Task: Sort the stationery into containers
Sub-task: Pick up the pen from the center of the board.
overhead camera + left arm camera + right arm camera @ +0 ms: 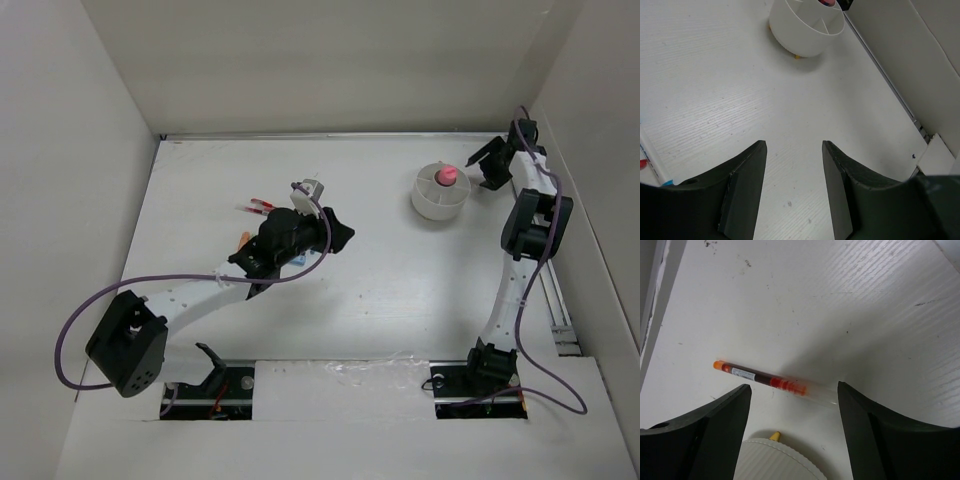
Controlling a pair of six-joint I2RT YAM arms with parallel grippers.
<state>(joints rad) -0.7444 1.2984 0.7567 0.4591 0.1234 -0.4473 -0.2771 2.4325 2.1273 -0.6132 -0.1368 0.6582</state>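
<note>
Stationery: red pen [760, 377] lies beside your far-right tub [438, 210]; left gripper [794, 146] and right gripper [793, 390] both spread, holding nothing.

- The tub [440, 203] sits on the desk [380, 300] toward its far right corner.
- A short piece [448, 176] stands in the tub, seemingly in a far compartment.
- The right jaws hang just right of the tub. Below them a pen [760, 377] lies flat on the desk, just beside the tub's rim.
- The left jaws hover over mid-desk, well left of the tub.
- A cluster of small items [256, 207] lies on the desk left of those jaws, partly under the left arm [200, 295].
</note>
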